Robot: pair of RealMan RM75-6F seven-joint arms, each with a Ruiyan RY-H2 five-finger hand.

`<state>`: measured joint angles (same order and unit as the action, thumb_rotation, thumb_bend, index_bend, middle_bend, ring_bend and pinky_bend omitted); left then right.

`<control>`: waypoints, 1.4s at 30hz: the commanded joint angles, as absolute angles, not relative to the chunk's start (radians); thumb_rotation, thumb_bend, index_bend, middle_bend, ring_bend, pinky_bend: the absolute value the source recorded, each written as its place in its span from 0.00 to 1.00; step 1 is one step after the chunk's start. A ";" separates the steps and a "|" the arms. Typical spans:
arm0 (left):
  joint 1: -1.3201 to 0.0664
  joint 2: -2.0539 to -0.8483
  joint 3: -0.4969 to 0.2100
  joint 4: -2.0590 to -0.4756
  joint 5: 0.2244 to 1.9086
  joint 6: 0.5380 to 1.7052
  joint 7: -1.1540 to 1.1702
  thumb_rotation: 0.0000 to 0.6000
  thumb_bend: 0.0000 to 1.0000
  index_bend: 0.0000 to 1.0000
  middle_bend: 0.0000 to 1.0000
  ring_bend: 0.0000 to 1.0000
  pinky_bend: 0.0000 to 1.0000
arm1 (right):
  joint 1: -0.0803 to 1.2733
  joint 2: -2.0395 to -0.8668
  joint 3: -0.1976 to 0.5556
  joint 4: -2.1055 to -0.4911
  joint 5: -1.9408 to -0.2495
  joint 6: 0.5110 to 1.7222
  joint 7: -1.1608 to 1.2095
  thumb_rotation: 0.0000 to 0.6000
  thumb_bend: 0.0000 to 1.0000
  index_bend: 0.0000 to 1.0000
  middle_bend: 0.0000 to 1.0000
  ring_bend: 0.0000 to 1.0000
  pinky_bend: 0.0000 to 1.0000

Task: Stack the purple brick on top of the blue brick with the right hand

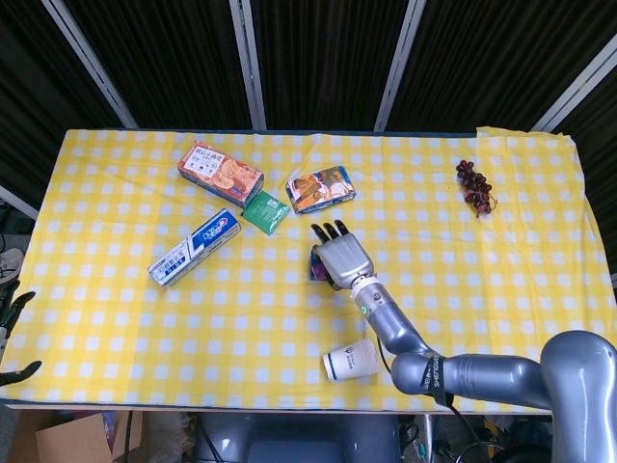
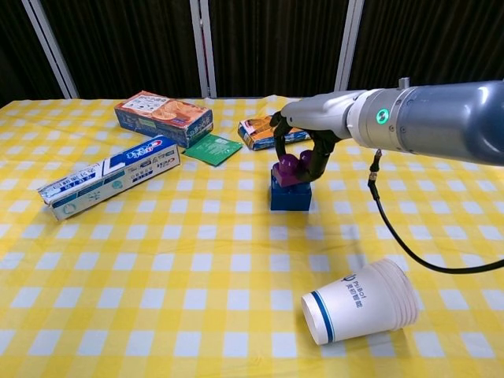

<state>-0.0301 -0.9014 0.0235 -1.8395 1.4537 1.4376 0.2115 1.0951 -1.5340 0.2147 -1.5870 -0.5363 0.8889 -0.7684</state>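
- cup [image 2: 361, 300] lying on its side, near table edge
- left hand [image 1: 12, 318] at the head view's left edge, barely in frame, fingers spread
- right hand [image 2: 303, 150] curled around purple brick [image 2: 288, 168], gripping it
- purple brick on top of blue brick [image 2: 290, 194], mid-table
- toothpaste box [image 2: 110, 174] left of bricks
- green packet [image 2: 213, 148], two snack boxes [image 2: 163, 116] [image 2: 266, 130] behind
- grapes [image 1: 473, 186] far right corner

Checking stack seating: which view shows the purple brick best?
Chest view. The purple brick shows side-on atop the blue brick, held by the right hand. In the head view the hand covers it; only a purple sliver shows at the hand's edge.
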 commanded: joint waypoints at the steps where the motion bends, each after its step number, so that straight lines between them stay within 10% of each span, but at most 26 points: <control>1: -0.030 -0.901 0.023 -1.839 1.454 1.439 0.209 1.00 0.00 0.12 0.00 0.00 0.04 | 1.103 -1.537 0.214 -1.588 -0.533 0.894 -0.766 1.00 0.44 0.55 0.00 0.00 0.00; 42: -0.031 -0.904 0.015 -1.831 1.428 1.442 0.220 1.00 0.00 0.12 0.00 0.00 0.04 | 1.145 -1.588 0.171 -1.471 -0.524 0.849 -0.656 1.00 0.44 0.55 0.00 0.00 0.00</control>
